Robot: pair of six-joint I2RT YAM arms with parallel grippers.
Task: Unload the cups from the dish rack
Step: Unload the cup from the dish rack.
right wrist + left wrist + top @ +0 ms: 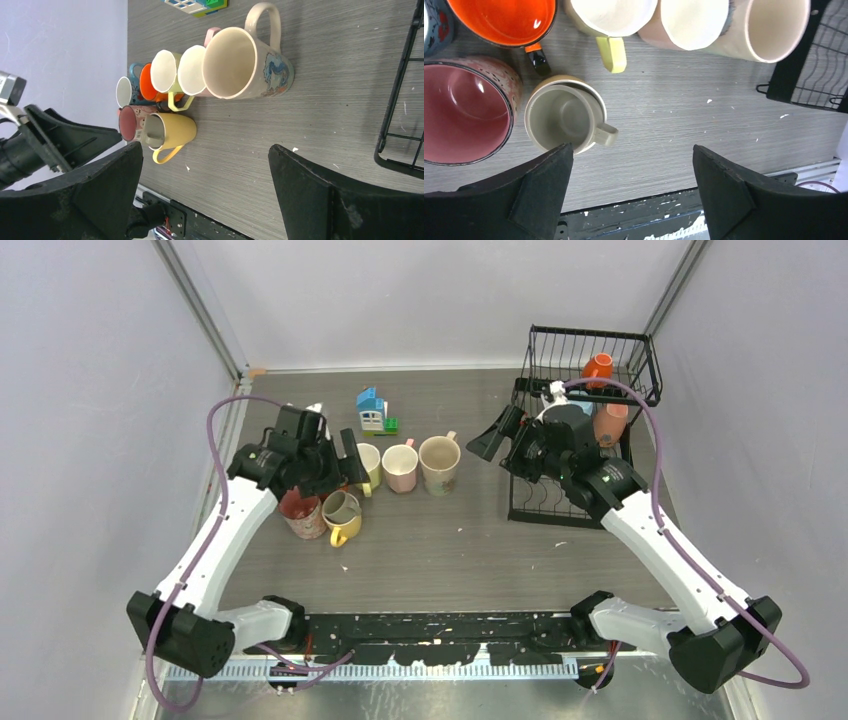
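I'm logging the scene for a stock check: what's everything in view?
table cups: eight; cream, pink, pale yellow, orange, blue-grey, dark red, yellow, grey; clustered left of centre.
rack cups: three; orange in the upper basket, salmon lower down, and a light blue one.
rack: one, black wire, far right.
toy house: one, blue-white-green, behind the table cups.
table: one, grey wood-grain, under everything.
left gripper: one, black, open over the table cups.
right gripper: one, black, open between rack and table cups.

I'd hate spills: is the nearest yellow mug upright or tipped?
Upright. The yellow mug stands on its base, mouth up; the left wrist view looks straight into the grey cup inside it.
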